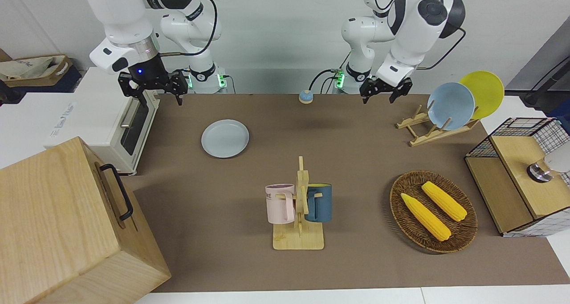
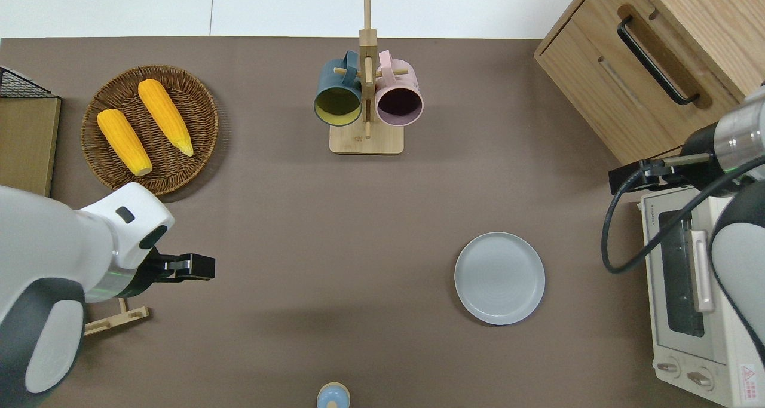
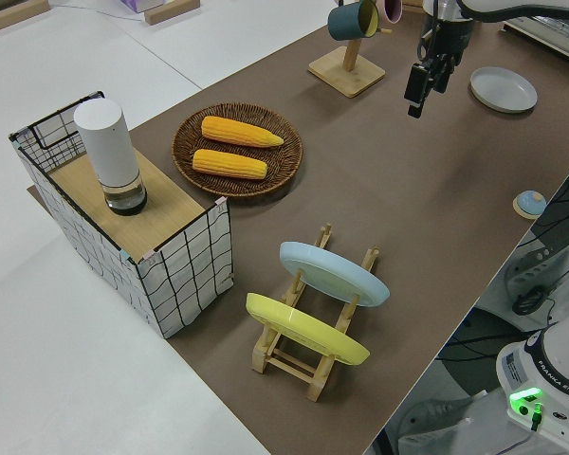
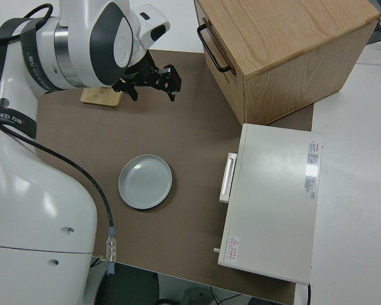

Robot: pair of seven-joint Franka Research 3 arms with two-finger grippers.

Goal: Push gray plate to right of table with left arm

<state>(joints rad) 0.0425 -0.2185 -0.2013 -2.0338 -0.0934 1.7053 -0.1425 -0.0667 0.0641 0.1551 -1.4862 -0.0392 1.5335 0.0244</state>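
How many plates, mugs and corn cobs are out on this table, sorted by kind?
Plates: 3, the gray plate flat on the table, plus a sky-blue plate and a yellow plate standing in the wooden rack.
Mugs: 2, a pink mug and a dark blue mug hung on the stand.
Corn cobs: 2, in the wicker basket.
Total: 7.

White wall (image 1: 276,37), white floor (image 3: 66,360), evenly lit room
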